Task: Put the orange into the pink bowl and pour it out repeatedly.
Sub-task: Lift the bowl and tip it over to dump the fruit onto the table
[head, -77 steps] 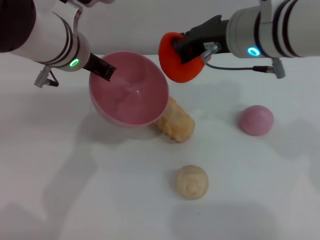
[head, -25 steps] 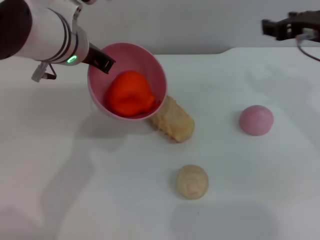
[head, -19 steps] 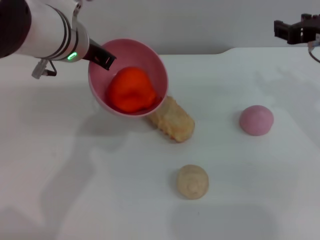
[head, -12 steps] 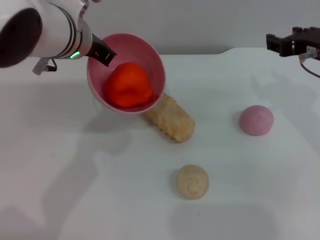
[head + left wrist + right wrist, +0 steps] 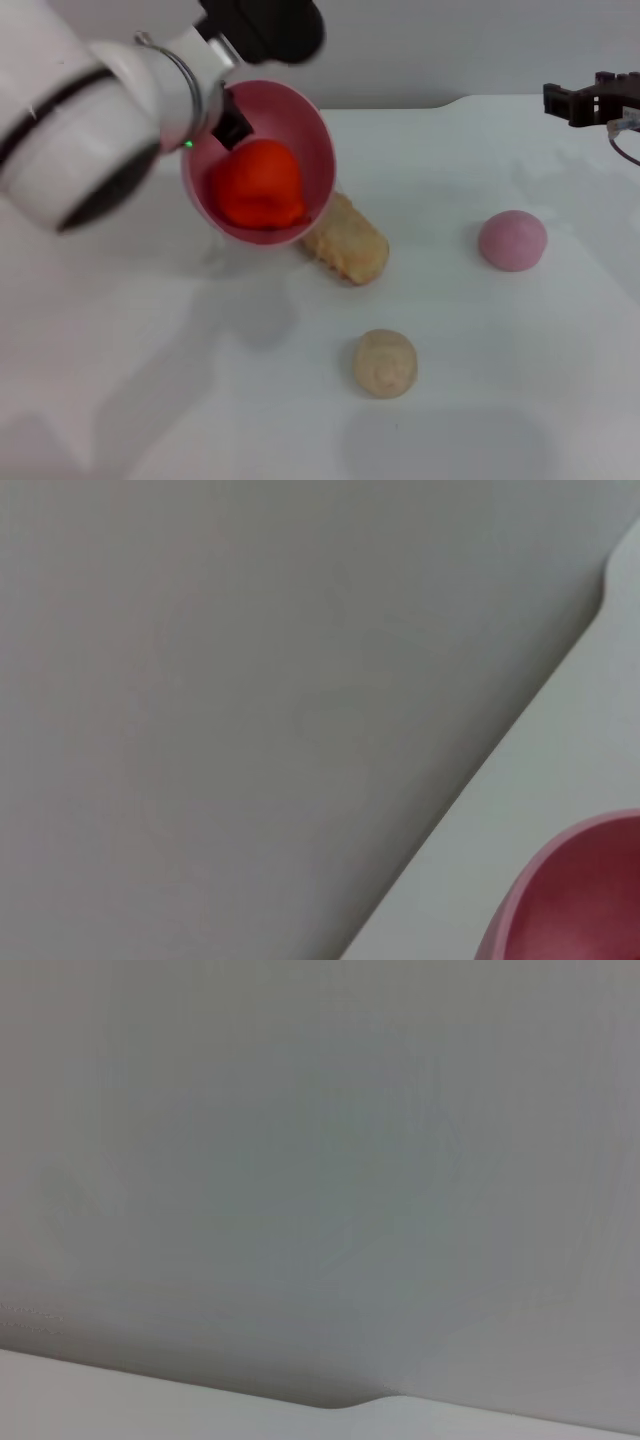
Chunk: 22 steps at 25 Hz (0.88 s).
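The pink bowl (image 5: 312, 135) is held off the table at the back left, tilted with its mouth facing forward and right. The orange (image 5: 258, 185) lies inside it against the lower wall. My left gripper (image 5: 232, 125) is shut on the bowl's upper left rim. Part of the bowl's rim also shows in the left wrist view (image 5: 590, 890). My right gripper (image 5: 575, 104) is open and empty, raised at the far right edge, well away from the bowl. The right wrist view shows only the wall and the table's far edge.
A beige loaf-shaped toy (image 5: 346, 243) lies just below and right of the bowl. A pale pink ball (image 5: 512, 240) sits at the right. A beige ball (image 5: 385, 363) sits front of centre. The white table (image 5: 150, 380) ends at the back wall.
The right gripper has let the orange go into the bowl and drawn back to the far right. The left arm has rolled its wrist and tilted the bowl further.
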Available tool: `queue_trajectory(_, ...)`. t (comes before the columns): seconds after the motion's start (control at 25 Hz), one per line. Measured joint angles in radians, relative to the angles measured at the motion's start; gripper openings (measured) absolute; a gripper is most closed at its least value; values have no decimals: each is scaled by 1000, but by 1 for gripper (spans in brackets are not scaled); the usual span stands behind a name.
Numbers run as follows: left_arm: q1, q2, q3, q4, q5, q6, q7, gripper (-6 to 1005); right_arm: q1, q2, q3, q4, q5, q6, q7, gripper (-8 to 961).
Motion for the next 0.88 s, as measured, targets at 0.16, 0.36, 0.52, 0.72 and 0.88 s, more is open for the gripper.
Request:
queue_trajectory(0.16,21,-2,89,47,83,-21,-2,42,1,0,1,0,0,1,0,617)
queue_trajectory(0.36,39,-4,167,56,189,-63,-10,42,1,0,1,6,-1,3,1,617)
queue_trajectory(0.52,43,-4,212,70,234,-104,-11,42,-1,0,1,12,-1,5,1,617)
queue_trajectory(0.72,60,-7,345,89,390,-157,-10,43,2,0,-2,14,-1,15,1,617)
queue_trajectory(0.88,61,-8,394,93,433,-164,-4,43,3,-1,-4,15,-1,16,1,617)
